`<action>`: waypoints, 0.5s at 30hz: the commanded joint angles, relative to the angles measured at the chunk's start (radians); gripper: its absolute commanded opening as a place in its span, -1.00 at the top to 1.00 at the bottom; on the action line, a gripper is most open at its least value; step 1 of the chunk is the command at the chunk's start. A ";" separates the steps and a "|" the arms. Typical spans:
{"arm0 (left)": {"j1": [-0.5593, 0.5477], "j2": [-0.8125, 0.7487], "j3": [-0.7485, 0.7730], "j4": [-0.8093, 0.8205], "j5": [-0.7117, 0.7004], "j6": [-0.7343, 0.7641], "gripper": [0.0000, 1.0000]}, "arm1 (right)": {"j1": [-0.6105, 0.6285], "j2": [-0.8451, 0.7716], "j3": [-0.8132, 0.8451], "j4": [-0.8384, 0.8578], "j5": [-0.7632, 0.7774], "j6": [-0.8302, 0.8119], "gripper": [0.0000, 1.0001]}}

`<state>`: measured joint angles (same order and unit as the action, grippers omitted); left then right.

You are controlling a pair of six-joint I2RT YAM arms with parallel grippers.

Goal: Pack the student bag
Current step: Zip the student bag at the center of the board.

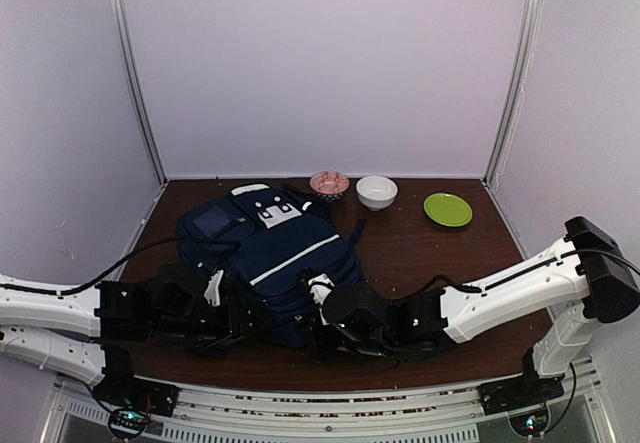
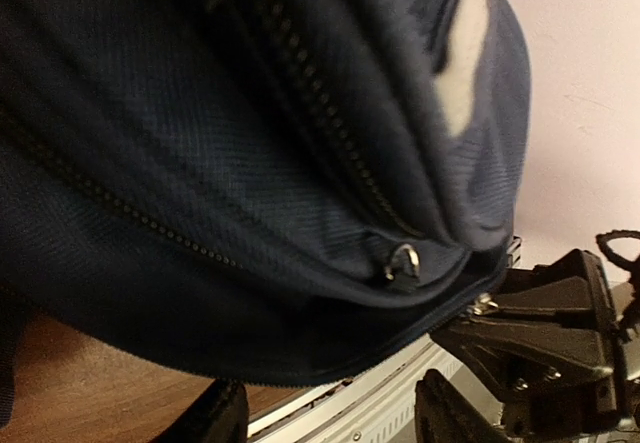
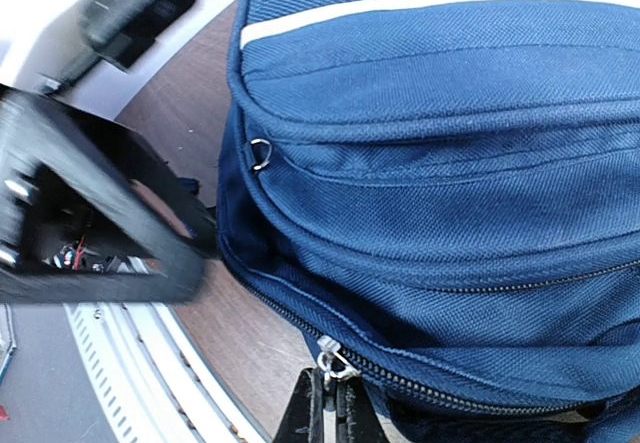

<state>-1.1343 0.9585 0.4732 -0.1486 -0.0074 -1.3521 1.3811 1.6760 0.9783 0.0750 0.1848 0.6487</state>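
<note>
The student bag (image 1: pixel 275 253), navy blue with a white stripe and a white patch, lies flat on the brown table. My right gripper (image 1: pixel 322 335) is at its near end. In the right wrist view the right gripper (image 3: pixel 334 405) is shut on the metal zipper pull (image 3: pixel 336 365) of the bag's lowest zipper, with the bag (image 3: pixel 450 163) filling the view. My left gripper (image 1: pixel 238 315) is at the bag's near left corner. In the left wrist view the left gripper (image 2: pixel 330 418) is open and empty just under the bag's edge (image 2: pixel 250 213). Another zipper pull (image 2: pixel 402 263) hangs above it.
A pink patterned bowl (image 1: pixel 329 183), a white bowl (image 1: pixel 376 192) and a green plate (image 1: pixel 447 209) stand at the back of the table. The table's front edge and a metal rail (image 1: pixel 330 403) lie just below both grippers. White walls enclose the sides and back.
</note>
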 commanded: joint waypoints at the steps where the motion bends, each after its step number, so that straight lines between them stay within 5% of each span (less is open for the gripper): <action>1: 0.000 0.052 0.031 0.072 0.013 0.022 -0.96 | 0.002 -0.004 0.055 0.071 -0.021 -0.021 1.00; 15: 0.011 -0.035 -0.047 0.097 -0.085 -0.028 -0.95 | 0.023 0.008 0.070 0.065 -0.053 -0.034 1.00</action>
<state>-1.1309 0.9001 0.4446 -0.1280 -0.0761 -1.3724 1.3922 1.6821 0.9958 0.0708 0.1444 0.6308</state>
